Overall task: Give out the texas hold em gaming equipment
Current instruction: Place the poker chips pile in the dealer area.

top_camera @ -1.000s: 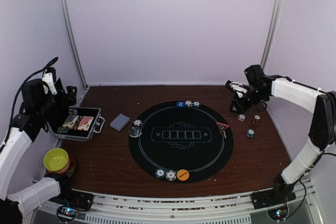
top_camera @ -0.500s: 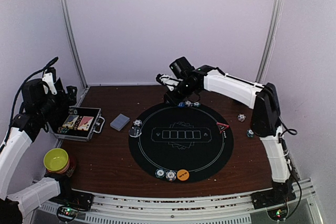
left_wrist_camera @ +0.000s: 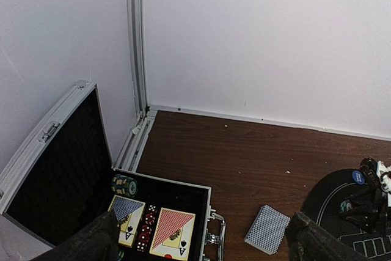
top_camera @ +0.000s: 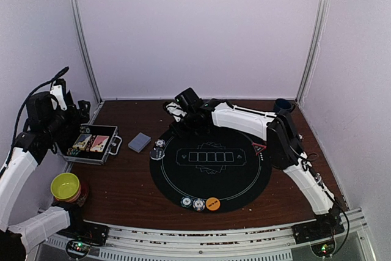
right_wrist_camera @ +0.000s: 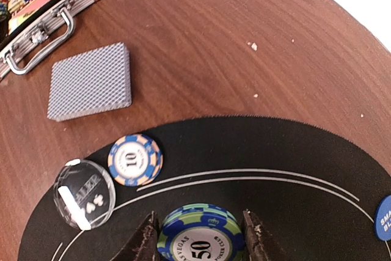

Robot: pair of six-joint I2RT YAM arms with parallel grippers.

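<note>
The right end effector [right_wrist_camera: 198, 241] has swung left, gripping a 50-marked chip stack [right_wrist_camera: 197, 223]; the card deck [right_wrist_camera: 90, 80] lies ahead-left of it. The left end effector [left_wrist_camera: 201, 246] stays wide.

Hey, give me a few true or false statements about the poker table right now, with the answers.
1. The right tool grips the 50 chip. True.
2. The card deck lies inside the case. False: it lies on the wood beside the case.
3. The left tool is open. True.
4. The orange button sits at the far edge of the mat. False: it sits at the near edge.
</note>
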